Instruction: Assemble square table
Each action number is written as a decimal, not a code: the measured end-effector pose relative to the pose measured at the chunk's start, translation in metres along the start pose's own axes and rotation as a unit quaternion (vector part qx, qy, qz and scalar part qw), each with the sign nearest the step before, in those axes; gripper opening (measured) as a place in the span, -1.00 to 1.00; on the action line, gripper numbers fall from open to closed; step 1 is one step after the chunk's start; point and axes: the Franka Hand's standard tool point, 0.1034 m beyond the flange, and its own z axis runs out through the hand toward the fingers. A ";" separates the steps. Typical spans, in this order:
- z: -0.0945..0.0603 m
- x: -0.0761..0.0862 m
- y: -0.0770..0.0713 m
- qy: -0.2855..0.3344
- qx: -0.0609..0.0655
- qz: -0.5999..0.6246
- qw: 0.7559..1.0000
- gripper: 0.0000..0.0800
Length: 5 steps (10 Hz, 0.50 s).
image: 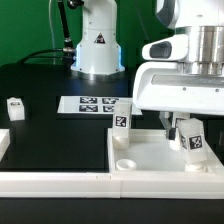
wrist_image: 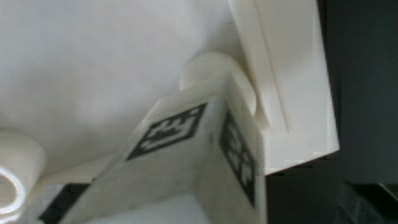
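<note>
The white square tabletop (image: pixel 160 158) lies at the front on the exterior view's right, with a raised rim and a round corner socket (image: pixel 127 161). My gripper (image: pixel 186 134) hangs low over the tabletop's right part, shut on a short white tagged leg (image: pixel 193 141). In the wrist view the held leg (wrist_image: pixel 182 135) points down onto the tabletop floor (wrist_image: pixel 89 70), close beside the raised rim (wrist_image: pixel 285 80). A socket (wrist_image: pixel 15 172) shows at the edge of the wrist view. A second leg (image: pixel 122 120) stands on the tabletop, in its back-left corner. A third leg (image: pixel 14 107) stands at the far left.
The marker board (image: pixel 95 104) lies on the black table behind the tabletop. White border rails run along the front (image: pixel 55 181) and the left edge (image: pixel 3 142). The robot base (image: pixel 98 45) stands at the back.
</note>
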 end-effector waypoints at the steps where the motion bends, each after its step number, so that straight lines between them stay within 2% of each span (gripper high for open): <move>1: 0.000 0.000 0.000 0.000 0.000 0.006 1.000 0.57; 2: 0.000 0.000 0.000 0.000 0.000 0.027 1.000 0.02; 3: 0.000 0.000 0.000 0.000 0.001 0.066 0.998 0.02; 4: 0.000 0.000 0.000 0.000 0.001 0.088 0.996 -0.28; 5: 0.000 0.000 0.001 0.000 0.000 0.120 0.993 -0.28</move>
